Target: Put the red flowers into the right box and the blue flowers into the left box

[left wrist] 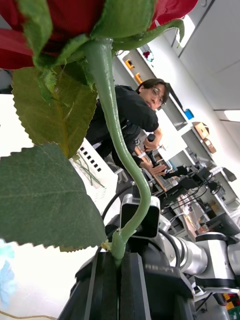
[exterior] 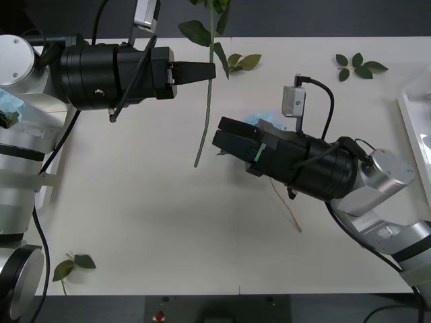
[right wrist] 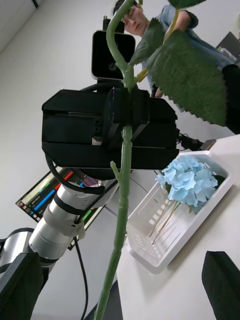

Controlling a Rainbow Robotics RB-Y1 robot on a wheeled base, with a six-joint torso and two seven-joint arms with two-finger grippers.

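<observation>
**Between the two end effectors: a red rose held by its stem**

Above the white desk (exterior: 168, 229), the left end effector (exterior: 205, 70) reaches in from the left with its black fingers closed on the thin green stem of a red rose (exterior: 207, 101). The stem's long axis runs roughly crosswise to those fingers, with the lower end hanging free below the grip and pointing toward the right end effector (exterior: 225, 134). The bloom lies beyond the grip on the far side. The left wrist view shows the deep-red bloom (left wrist: 30, 30) close up, with serrated leaves beneath it and the stem curving down into the closed fingers.

The right end effector sits just beside the free stem end, slightly lower and to the right of it, fingers parted and holding nothing. Its wrist view shows the stem (right wrist: 122, 200) rising just beyond its two open fingertips toward the left end effector (right wrist: 117, 120).

A pale-blue flower (exterior: 266, 120) lies on the desk directly behind the right end effector, mostly hidden by it. Another blue flower head (right wrist: 187, 182) rests in the left box (right wrist: 150, 250). The right box (exterior: 414, 121) sits well off to the right of the right end effector.

This reads as a hand-over: the right arm is nearer the right box, and the stem lies just beyond the tips of its open fingers, so closing in on it looks like the next move.
</observation>
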